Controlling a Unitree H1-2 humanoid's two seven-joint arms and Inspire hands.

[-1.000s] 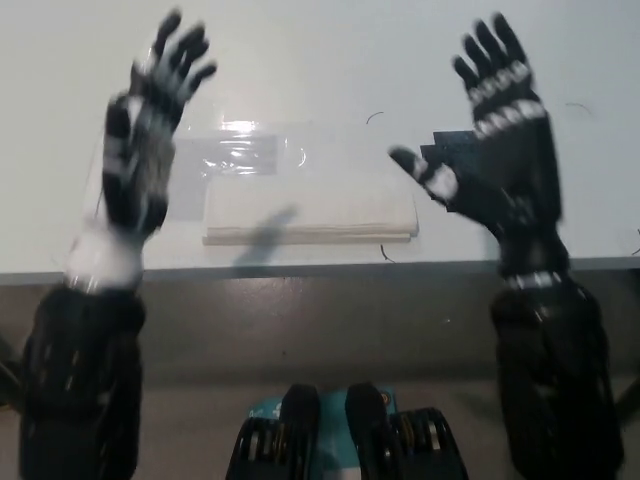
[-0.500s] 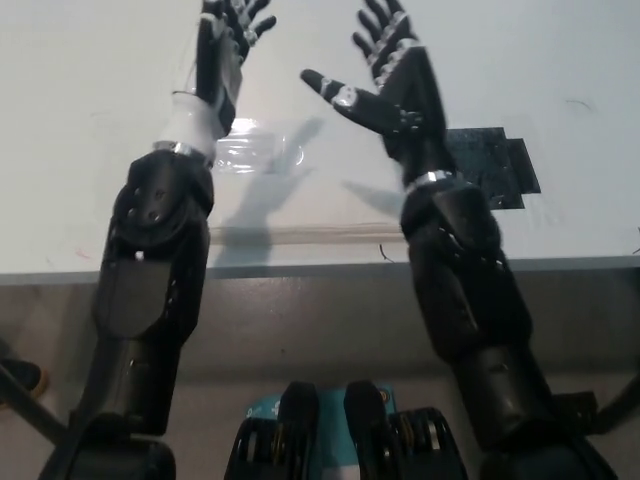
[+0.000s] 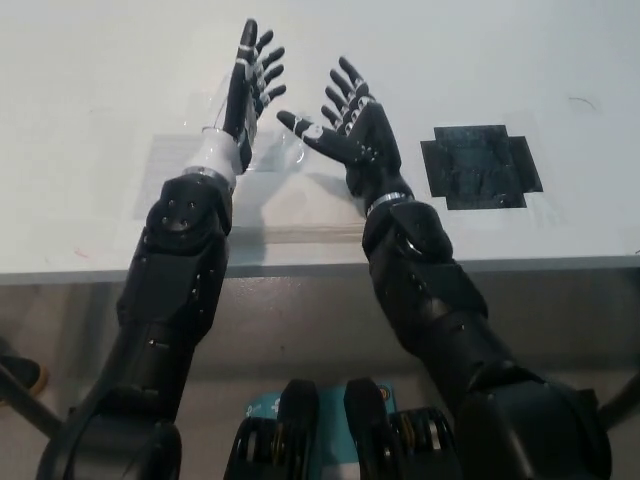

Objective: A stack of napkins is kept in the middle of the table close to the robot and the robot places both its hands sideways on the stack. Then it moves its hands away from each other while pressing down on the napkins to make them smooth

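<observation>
The stack of white napkins (image 3: 300,212) lies near the table's front edge, partly covered by my two arms. My left hand (image 3: 248,88) reaches out over its far left part, edge-on, fingers spread and open. My right hand (image 3: 345,125) is beside it to the right, palm facing left, fingers apart, open. The two hands stand close together above the stack; they do not touch it. Neither hand holds anything.
A clear plastic wrapper (image 3: 180,160) lies under and behind the napkins. A dark square mat (image 3: 480,165) sits on the white table (image 3: 80,120) to the right. The table's front edge (image 3: 560,265) runs across below my elbows.
Both arms have stretched forward over the napkins and the hands have come inward, from wide apart to close together above the stack.
</observation>
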